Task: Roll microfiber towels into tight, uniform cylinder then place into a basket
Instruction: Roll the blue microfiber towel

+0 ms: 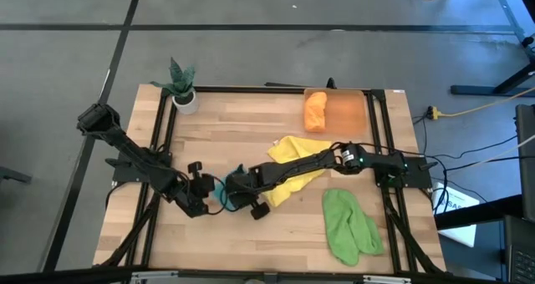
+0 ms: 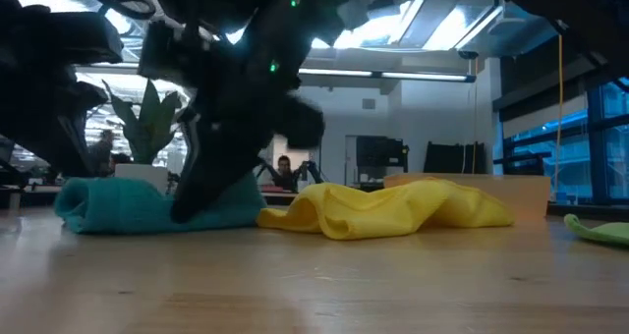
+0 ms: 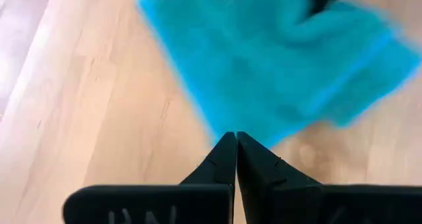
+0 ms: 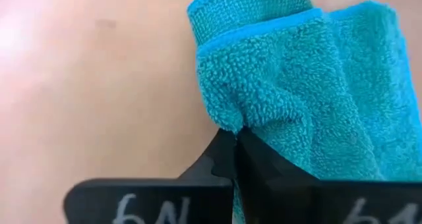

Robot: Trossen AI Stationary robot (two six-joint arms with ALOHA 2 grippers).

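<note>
Microfiber towels: orange towel (image 1: 314,110) sits in the basket (image 1: 351,113), teal towel (image 4: 297,79) is pinched by the closed right gripper (image 4: 235,140), empty left gripper (image 3: 235,145) closed alongside, yellow towel (image 1: 294,154) and green towel (image 1: 347,224) unrolled.

We can make out pale markings on the base of the right hand (image 4: 235,135), reading roughly "6N" on one side and "6" on the other. Similar marks on the left hand (image 3: 235,137) are cut off and unreadable.

Teal towel (image 4: 310,85), yellow towel (image 1: 294,154), light green towel (image 1: 347,225), orange towel (image 1: 315,110) in a seemingly translucent orange basket (image 1: 349,113).
</note>
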